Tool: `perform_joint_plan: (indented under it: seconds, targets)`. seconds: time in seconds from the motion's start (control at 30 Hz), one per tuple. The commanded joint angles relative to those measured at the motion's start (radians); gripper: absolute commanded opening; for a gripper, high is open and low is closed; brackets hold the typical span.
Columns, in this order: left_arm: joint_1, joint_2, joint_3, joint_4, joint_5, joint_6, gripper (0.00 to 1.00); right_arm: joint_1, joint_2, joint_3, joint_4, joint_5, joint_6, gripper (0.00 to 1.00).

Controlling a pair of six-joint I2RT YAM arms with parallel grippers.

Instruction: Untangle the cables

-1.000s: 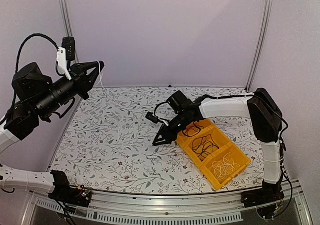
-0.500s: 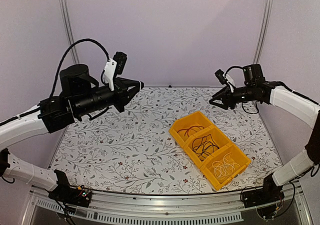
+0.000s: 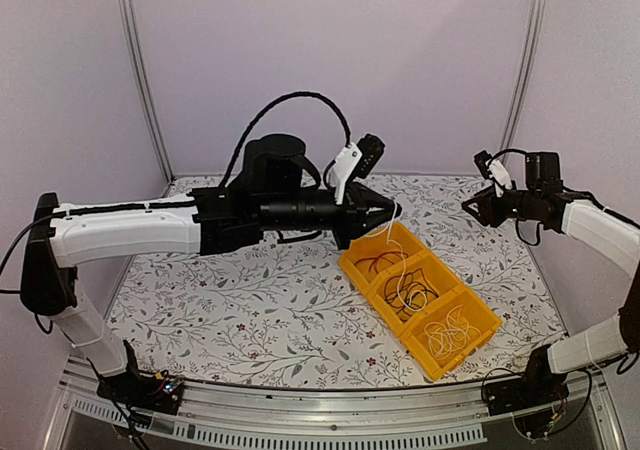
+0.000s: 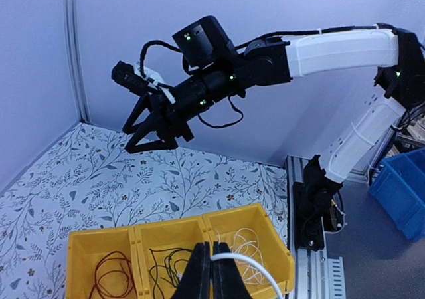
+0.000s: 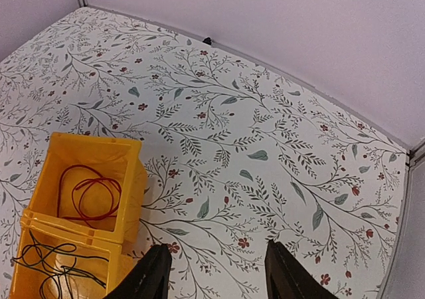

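Observation:
A yellow three-compartment bin point(image 3: 472, 345) lies right of centre. Its far compartment holds the red cable point(image 3: 380, 261), the middle one the black cable point(image 3: 412, 292), the near one a white cable bundle point(image 3: 448, 330). My left gripper point(image 3: 388, 213) hovers over the bin's far end, shut on a white cable point(image 4: 255, 267) that droops from its fingers point(image 4: 199, 276) toward the bin point(image 4: 282, 262). My right gripper point(image 3: 478, 208) is raised at the back right, open and empty. Its view shows its fingers point(image 5: 151, 276) wide apart above the cloth, with the red cable point(image 5: 86, 193) in the bin point(image 5: 133, 179) to the left.
A floral cloth point(image 3: 250, 280) covers the table. Metal posts point(image 3: 140, 70) stand at the back corners against the enclosure walls. Beyond the table's front rail sits a blue crate point(image 4: 402, 189). The left arm's thick black hose point(image 3: 285, 105) arches above its forearm.
My left arm swept from the far left to over the bin, carrying the white cable. My right arm left the bin, rose to the back right, and its jaws widened.

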Motion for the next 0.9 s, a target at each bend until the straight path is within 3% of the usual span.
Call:
perform_joint_plan:
  seconds: [0.0, 0.3, 0.63, 0.87]
  targets:
    - [-0.025, 0.111, 0.107, 0.104, 0.128, -0.028, 0.0, -0.036, 0.026, -0.005, 0.042, 0.066, -0.014, 0.53]
    - [-0.057, 0.401, 0.312, 0.154, 0.257, -0.14, 0.0, -0.045, 0.006, -0.016, 0.055, 0.077, -0.031, 0.53]
    - [-0.083, 0.609, 0.47, 0.121, 0.228, -0.199, 0.0, -0.045, 0.03, -0.006, 0.044, 0.047, -0.039, 0.53]
    - [-0.096, 0.696, 0.486, 0.045, 0.223, -0.194, 0.0, -0.045, 0.025, -0.002, 0.035, 0.034, -0.046, 0.53]
